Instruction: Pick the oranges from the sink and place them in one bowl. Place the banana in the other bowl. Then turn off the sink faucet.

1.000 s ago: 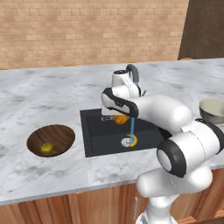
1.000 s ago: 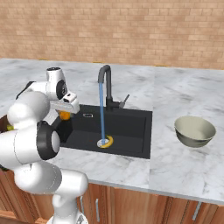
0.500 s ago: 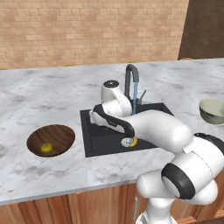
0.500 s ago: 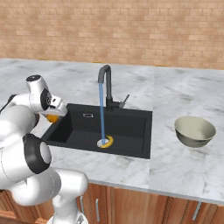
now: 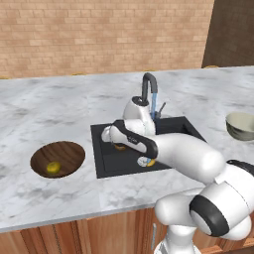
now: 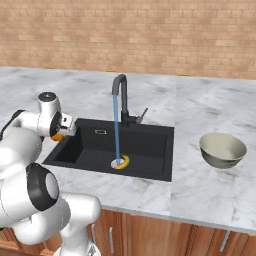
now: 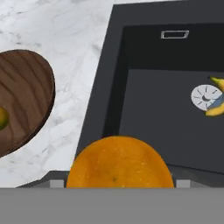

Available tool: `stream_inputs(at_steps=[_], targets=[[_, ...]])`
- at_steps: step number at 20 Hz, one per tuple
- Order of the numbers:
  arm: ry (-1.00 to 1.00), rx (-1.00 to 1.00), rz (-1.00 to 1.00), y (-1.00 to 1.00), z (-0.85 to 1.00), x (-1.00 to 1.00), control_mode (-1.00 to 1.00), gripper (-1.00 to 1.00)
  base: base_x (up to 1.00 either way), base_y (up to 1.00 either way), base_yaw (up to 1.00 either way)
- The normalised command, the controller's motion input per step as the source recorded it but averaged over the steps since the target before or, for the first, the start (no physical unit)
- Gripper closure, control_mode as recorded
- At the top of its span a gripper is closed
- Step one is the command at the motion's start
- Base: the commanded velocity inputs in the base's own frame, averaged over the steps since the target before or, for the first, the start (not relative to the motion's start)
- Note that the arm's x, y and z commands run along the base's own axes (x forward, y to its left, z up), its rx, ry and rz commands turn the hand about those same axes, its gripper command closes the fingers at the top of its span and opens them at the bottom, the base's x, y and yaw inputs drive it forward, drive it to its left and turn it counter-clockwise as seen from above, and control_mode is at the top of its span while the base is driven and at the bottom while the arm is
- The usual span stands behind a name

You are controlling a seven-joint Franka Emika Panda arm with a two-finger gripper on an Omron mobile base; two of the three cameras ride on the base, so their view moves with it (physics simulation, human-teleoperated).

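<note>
My gripper (image 5: 116,142) is shut on the bright orange (image 7: 118,164), held above the left rim of the black sink (image 7: 166,109). The same orange (image 6: 58,136) peeks out under the hand. To the left on the counter lies the dark wooden bowl (image 5: 63,153) with the duller yellow-green orange (image 5: 53,167) inside it. The banana (image 6: 123,162) rests on the sink floor by the drain. Water runs from the dark gooseneck faucet (image 6: 121,95). The pale grey-beige bowl (image 6: 222,149) stands on the counter to the right of the sink.
White-grey marble counter (image 5: 49,109) stretches around the sink, with a brick wall behind. My white arm reaches across the front of the sink in the left base view. The counter's front edge runs just below the basin.
The arm has swung left with the orange, from over the middle of the sink to its left rim, nearer the wooden bowl. The grip has stayed the same.
</note>
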Motion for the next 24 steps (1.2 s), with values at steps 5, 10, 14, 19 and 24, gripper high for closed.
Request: stream_inputs(at_steps=[5, 10, 14, 19, 24], targets=[[0.07, 0.1, 0.11, 0.27, 0.29, 0.0, -1.0, 1.0, 0.0, 0.0, 0.0], [0.03, 0.01, 0.07, 0.36, 0.23, 0.0, -1.0, 1.0, 0.0, 0.0, 0.0], [0.02, 0.0, 0.08, 0.39, 0.16, 0.0, -1.0, 1.0, 0.0, 0.0, 0.0], [0.0, 0.0, 0.1, 0.41, 0.02, -0.01, -1.0, 1.0, 0.0, 0.0, 0.0], [0.0, 0.0, 0.12, 0.36, 0.0, -0.04, -1.0, 1.0, 0.0, 0.0, 0.0]])
